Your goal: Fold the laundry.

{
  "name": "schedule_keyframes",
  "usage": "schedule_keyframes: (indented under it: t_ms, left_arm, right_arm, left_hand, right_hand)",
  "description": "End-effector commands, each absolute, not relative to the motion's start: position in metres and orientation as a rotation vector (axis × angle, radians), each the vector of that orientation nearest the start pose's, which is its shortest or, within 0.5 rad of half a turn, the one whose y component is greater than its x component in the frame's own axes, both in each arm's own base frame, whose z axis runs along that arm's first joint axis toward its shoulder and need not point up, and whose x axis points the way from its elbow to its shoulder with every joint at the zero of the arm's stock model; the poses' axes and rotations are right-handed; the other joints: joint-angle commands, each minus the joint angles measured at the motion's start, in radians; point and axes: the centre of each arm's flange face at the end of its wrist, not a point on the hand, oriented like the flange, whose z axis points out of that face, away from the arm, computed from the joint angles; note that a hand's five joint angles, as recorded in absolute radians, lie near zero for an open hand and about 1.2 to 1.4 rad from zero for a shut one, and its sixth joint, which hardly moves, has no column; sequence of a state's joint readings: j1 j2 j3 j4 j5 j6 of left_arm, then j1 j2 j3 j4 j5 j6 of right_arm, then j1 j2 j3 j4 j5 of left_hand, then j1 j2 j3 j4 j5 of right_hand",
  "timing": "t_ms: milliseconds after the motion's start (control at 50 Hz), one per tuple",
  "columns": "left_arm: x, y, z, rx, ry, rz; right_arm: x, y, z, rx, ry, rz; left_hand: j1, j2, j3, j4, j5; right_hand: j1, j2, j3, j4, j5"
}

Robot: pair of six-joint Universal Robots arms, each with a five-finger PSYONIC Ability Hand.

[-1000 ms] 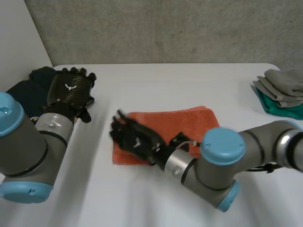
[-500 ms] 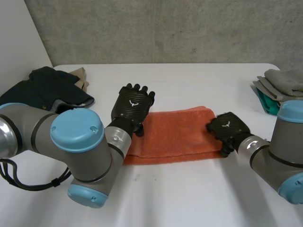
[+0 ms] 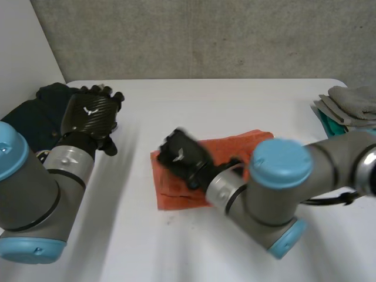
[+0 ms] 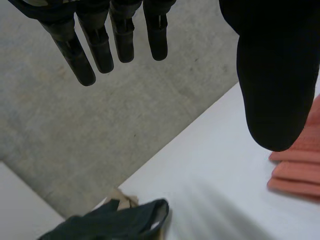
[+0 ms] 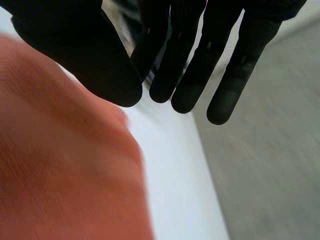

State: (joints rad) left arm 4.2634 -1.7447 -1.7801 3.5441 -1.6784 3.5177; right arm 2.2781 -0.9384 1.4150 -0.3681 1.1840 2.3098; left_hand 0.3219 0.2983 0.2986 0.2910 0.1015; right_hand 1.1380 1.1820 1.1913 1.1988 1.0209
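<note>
An orange towel (image 3: 235,147) lies in the middle of the white table (image 3: 205,100), bunched and doubled at its left end. My right hand (image 3: 182,155) sits over that left end. In the right wrist view its thumb (image 5: 90,55) closes against the straight fingers, and the towel (image 5: 65,175) comes up under the palm to the thumb. My left hand (image 3: 91,114) hovers open above the table's left side, away from the towel. Its fingers (image 4: 117,35) hang straight, and the towel's layered edge (image 4: 297,172) shows beside its thumb.
A heap of dark clothes (image 3: 29,117) lies at the table's left edge, under and behind my left hand, and also shows below the fingertips (image 4: 115,222). A stack of folded grey and teal cloths (image 3: 352,114) sits at the right edge. A grey wall stands behind the table.
My right hand has moved from the towel's right end across to its left end, closing as it went, and the towel now lies shorter. My left hand has pulled back from the towel to above the dark clothes.
</note>
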Motion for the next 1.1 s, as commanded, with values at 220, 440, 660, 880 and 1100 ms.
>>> schedule_keyframes:
  t_ms: [220, 440, 660, 880, 1100]
  left_arm:
    - [-0.293, -0.247, 0.232, 0.817, 2.091, -2.344]
    - [-0.301, -0.227, 0.220, 0.903, 2.135, -2.318]
    - [-0.301, -0.227, 0.216, 0.912, 2.148, -2.302]
    - [-0.300, -0.225, 0.220, 0.905, 2.140, -2.316]
    - [-0.285, -0.222, 0.228, 0.857, 2.125, -2.318]
  right_arm:
    - [0.330, -0.274, 0.215, -0.922, 1.747, -1.869]
    - [0.222, -0.302, 0.151, -1.231, 2.279, -1.687]
    - [0.219, -0.308, 0.129, -1.286, 2.169, -1.658]
    - [0.213, -0.336, 0.139, -1.393, 2.240, -1.998]
    - [0.355, -0.226, 0.159, -2.086, 1.274, -2.110]
  left_hand:
    - [-0.035, -0.011, -0.012, -0.004, 0.011]
    - [-0.035, -0.011, -0.012, -0.004, 0.011]
    - [-0.035, -0.011, -0.012, -0.004, 0.011]
    - [-0.035, -0.011, -0.012, -0.004, 0.011]
    - [-0.038, -0.014, -0.015, -0.007, 0.008]
  right_hand:
    - [-0.886, -0.930, -0.939, -0.947, -0.943]
    - [-0.715, -0.759, -0.769, -0.776, -0.773]
    - [-0.276, -0.320, -0.329, -0.337, -0.333]
    - [0.258, 0.214, 0.205, 0.197, 0.201]
    - [0.258, 0.214, 0.205, 0.197, 0.201]
